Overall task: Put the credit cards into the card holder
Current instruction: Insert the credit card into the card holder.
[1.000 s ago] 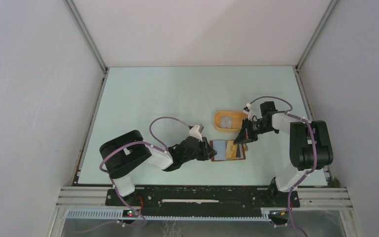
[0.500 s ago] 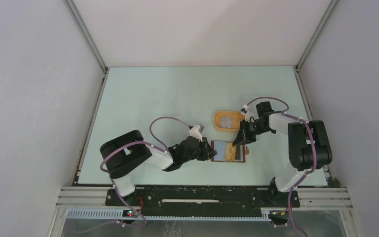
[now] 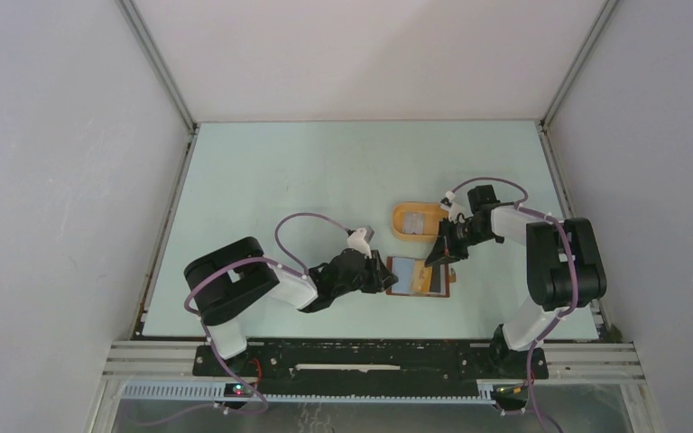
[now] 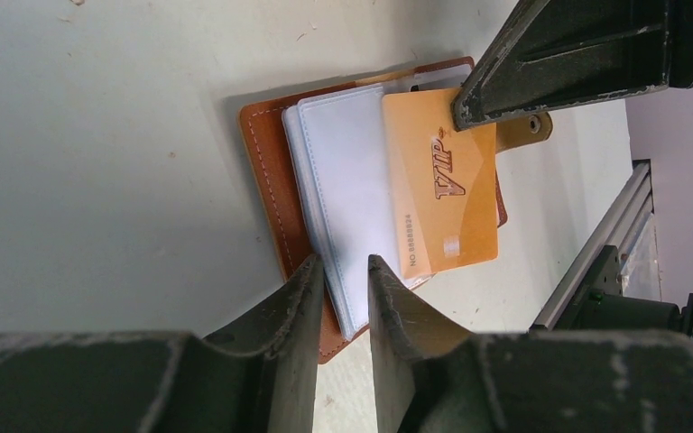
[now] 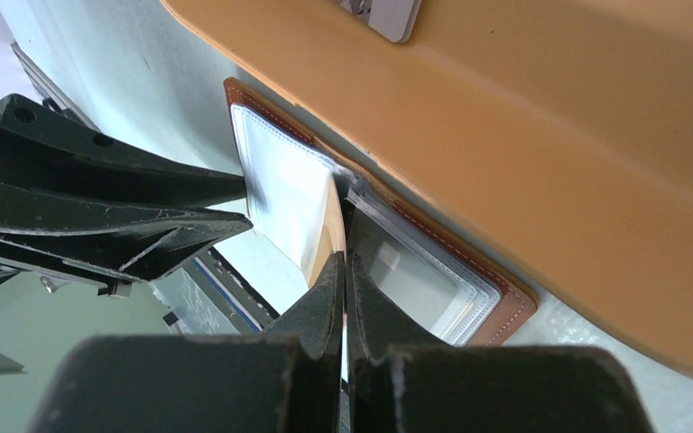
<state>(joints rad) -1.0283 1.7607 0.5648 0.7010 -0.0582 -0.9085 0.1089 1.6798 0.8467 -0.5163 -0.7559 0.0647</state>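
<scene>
Pale green table (image 3: 280, 180), white walls all round: I am watching the card holder (image 4: 266, 189) lying open on the near right part of the surface, just beside the orange tray (image 5: 550, 162). My left gripper (image 4: 343, 271) is resting at the holder's edge, its jaws narrowed onto the leather cover and the clear sleeves (image 4: 343, 180), the same place as a second ago. My right gripper (image 5: 344, 266) is pinching a corner of the orange VIP card (image 4: 442, 198), jaws all but closed on it. The card is lying across the sleeves. I cannot tell whether it is tucked into one. Compared with the earlier frame, the right wrist is sitting slightly farther left, while holder and card are barely shifting. One grey card (image 3: 420, 223) is resting in the tray.
</scene>
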